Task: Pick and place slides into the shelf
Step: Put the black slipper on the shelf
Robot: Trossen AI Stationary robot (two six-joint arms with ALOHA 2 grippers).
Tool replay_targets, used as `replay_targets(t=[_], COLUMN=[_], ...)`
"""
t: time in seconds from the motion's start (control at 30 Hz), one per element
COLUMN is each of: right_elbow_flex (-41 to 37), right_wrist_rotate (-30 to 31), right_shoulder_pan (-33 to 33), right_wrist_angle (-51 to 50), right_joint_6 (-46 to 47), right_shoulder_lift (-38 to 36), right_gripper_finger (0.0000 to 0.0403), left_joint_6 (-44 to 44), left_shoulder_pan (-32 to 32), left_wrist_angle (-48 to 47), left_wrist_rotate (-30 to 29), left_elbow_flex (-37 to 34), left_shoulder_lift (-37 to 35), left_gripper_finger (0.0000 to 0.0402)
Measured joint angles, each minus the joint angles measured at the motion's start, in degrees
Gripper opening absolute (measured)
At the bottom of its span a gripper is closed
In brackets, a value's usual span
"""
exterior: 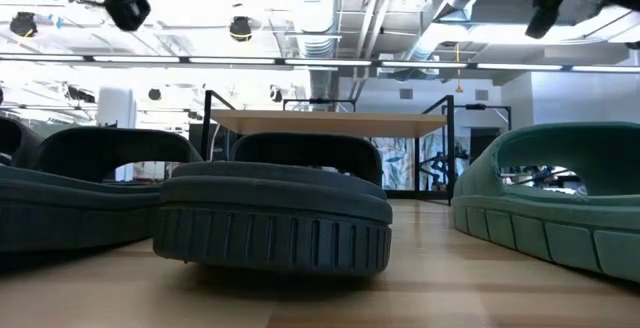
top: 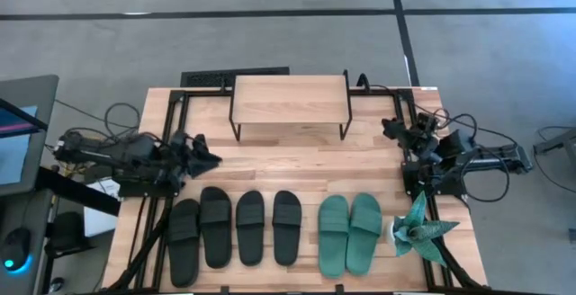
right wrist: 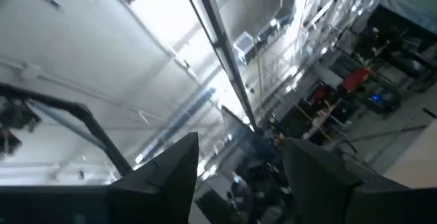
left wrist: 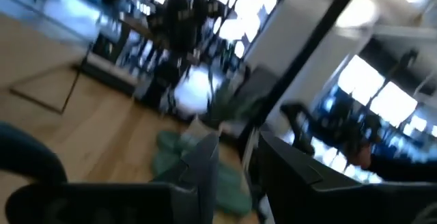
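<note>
Several black slides (top: 234, 227) and two teal slides (top: 349, 233) lie sole-down in a row on the wooden table, near its near edge. In the low view a black slide (exterior: 275, 218) fills the front and a teal slide (exterior: 560, 198) sits to its right. The shelf (top: 290, 102), a light plank on thin black legs, stands at the far middle (exterior: 340, 123). My left gripper (top: 205, 157) hangs over the table's left side, above the slides, open and empty (left wrist: 239, 176). My right gripper (top: 391, 126) is raised at the right, open and empty (right wrist: 242, 183), tipped up toward the ceiling.
A spiky teal paper plant (top: 423, 229) in a white pot stands at the near right, beside the teal slides. Black frame rails (top: 162, 196) and cables run along both table sides. Bare wood lies between the shelf and the row of slides.
</note>
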Motion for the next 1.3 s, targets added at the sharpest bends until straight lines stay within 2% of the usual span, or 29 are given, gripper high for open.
replay_targets(t=[0.23, 0.47, 0.53, 0.63, 0.9, 1.07, 1.3], right_elbow_flex=[6.7, 12.0, 13.1, 14.5, 15.5, 15.5, 15.5], right_wrist_rotate=[-1.4, -1.4, -1.5, -2.8, -3.8, -6.7, -10.6], right_shoulder_pan=[2.8, 4.1, 4.1, 4.1, 4.1, 3.5, 3.6], right_wrist_angle=[0.1, 0.1, 0.1, 0.0, 0.0, 0.0, -0.1], right_joint_6=[-8.0, -13.3, -14.5, -16.5, -19.2, -19.2, -19.4], right_shoulder_lift=[10.4, 19.1, 21.2, 23.2, 24.5, 24.4, 24.4], right_gripper_finger=[0.0201, 0.0201, 0.0201, 0.0201, 0.0201, 0.0201, 0.0201], left_joint_6=[7.7, 8.4, 7.6, 5.7, -4.6, -13.4, -26.4], left_shoulder_pan=[-2.3, -4.5, -6.5, -10.2, -19.2, -24.5, -32.4], left_wrist_angle=[-29.0, -48.9, -54.6, -61.8, -79.5, -87.1, -88.7], left_wrist_rotate=[0.8, 3.4, 2.5, -1.9, -12.7, -12.1, -11.1], left_elbow_flex=[22.0, 38.8, 42.3, 46.7, 56.6, 62.4, 69.7], left_shoulder_lift=[17.9, 34.8, 39.1, 44.7, 58.6, 66.2, 73.6], left_gripper_finger=[0.0093, 0.0093, 0.0093, 0.0093, 0.0080, 0.0065, 0.0057])
